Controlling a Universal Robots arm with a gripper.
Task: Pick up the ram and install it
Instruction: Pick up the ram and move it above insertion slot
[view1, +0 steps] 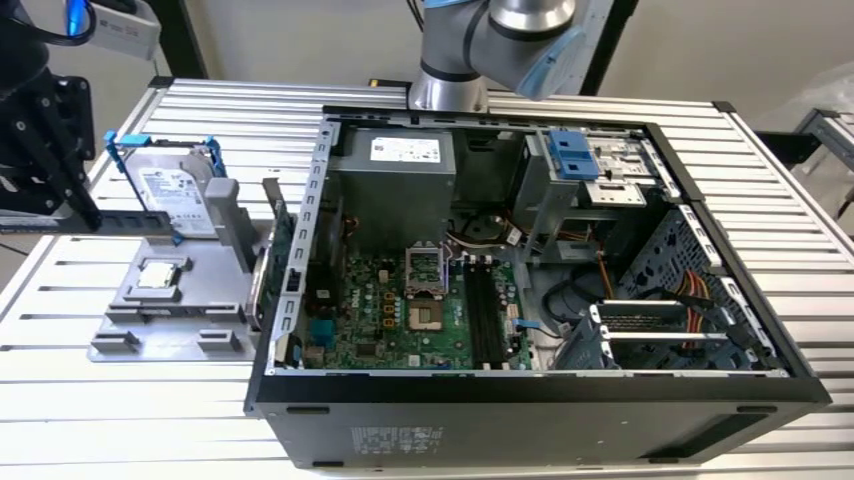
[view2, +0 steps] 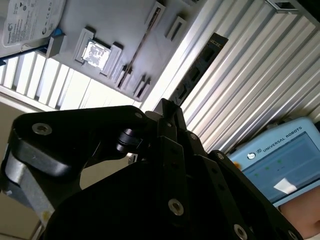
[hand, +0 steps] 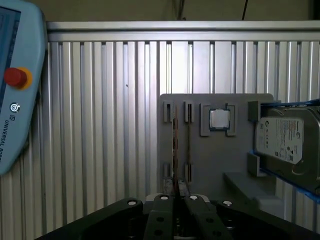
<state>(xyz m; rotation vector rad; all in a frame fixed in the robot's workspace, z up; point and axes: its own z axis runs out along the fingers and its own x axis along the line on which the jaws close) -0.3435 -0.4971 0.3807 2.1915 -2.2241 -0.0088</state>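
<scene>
The ram (view1: 131, 223) is off its stand and in the gripper (view1: 74, 215), at the exterior view's left, well apart from the open computer case (view1: 534, 395). We see it held level there, passing in front of the hard drive (view1: 174, 185) in its blue frame and above the grey holder tray (view1: 120, 345).

In the second wrist view the ram (view2: 200, 65) reaches out from the fingertips (view2: 167, 107) as a dark stick with black chips. In the first wrist view we meet it edge-on (hand: 175, 147), a thin line rising from the gripper (hand: 177, 192). The fingers are closed tight on the stick.

On the tray we find the small square silver processor chip (view1: 160, 275), seated in its recess. The hard drive carries a white printed label in all three views. The grey power supply (view1: 400, 165) inside the case bears another white label.

Inside the case lies the green motherboard (view1: 380, 325), with the long black memory slots (view1: 483, 320) beside it. In both wrist views we see a pale blue teach pendant (hand: 17, 100) with lettering along its edge and a red button (hand: 15, 76).
</scene>
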